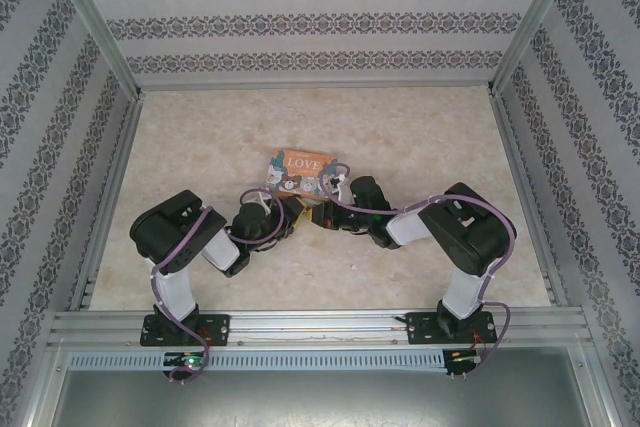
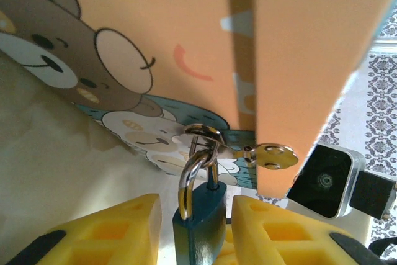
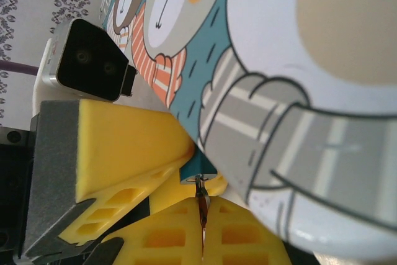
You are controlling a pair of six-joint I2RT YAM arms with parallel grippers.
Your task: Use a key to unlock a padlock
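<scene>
The small blue padlock [image 2: 200,228] stands between my left gripper's [image 2: 195,240] yellow fingers [image 2: 118,228], which are closing on its body. Its silvery shackle [image 2: 189,175] passes through a metal ring at the edge of the LOVE bear tin [image 2: 186,29]. The tin's brass latch plate is joined to that ring. In the right wrist view, my right gripper [image 3: 203,234] is shut on a key [image 3: 202,206] whose blade sits in the keyhole at the padlock's [image 3: 200,167] bottom end. From above, both grippers [image 1: 288,213] [image 1: 322,215] meet just in front of the tin [image 1: 300,169].
The bear tin [image 3: 279,60] lies very close to both grippers, against the padlock. The left arm's finger [image 3: 124,147] and its wrist camera [image 3: 90,60] crowd the right gripper's left side. Aluminium rails [image 1: 320,327] run along the table's near edge, and patterned walls [image 1: 320,22] enclose it.
</scene>
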